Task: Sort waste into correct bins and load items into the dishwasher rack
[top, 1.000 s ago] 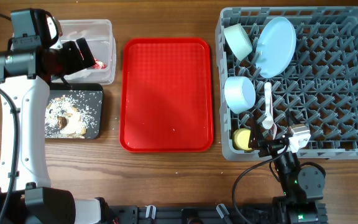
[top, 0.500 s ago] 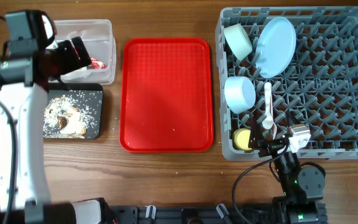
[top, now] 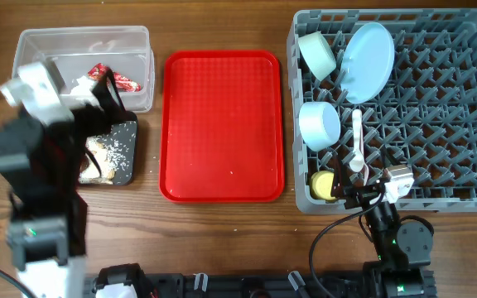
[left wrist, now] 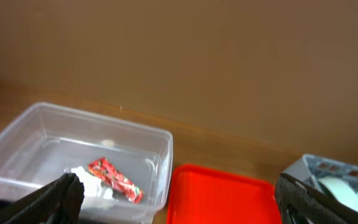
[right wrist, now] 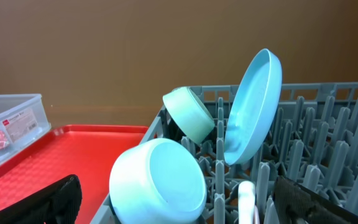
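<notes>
Wooden surface (top: 222,240), overhead: crumbs (top: 113,149) fill the black tray (top: 131,170); plate (top: 367,51) and bowls (top: 319,124) lean between rack (top: 470,108) pegs, so they stand. Left wrist: my left claw (left wrist: 176,194) hangs spread, empty, near the tub (left wrist: 160,140) holding wrapper (left wrist: 114,179) and napkin (left wrist: 82,177). Right wrist: right claw (right wrist: 176,191) released, facing the rack.

A flat red tray (top: 222,124) with a raised rim and rounded corners is laid on the wooden tabletop (top: 222,240), its long sides running far to near. The tabletop's grain is seen running crosswise to the tray. Behind the tray a plain brown wall (left wrist: 229,62) is shown.
</notes>
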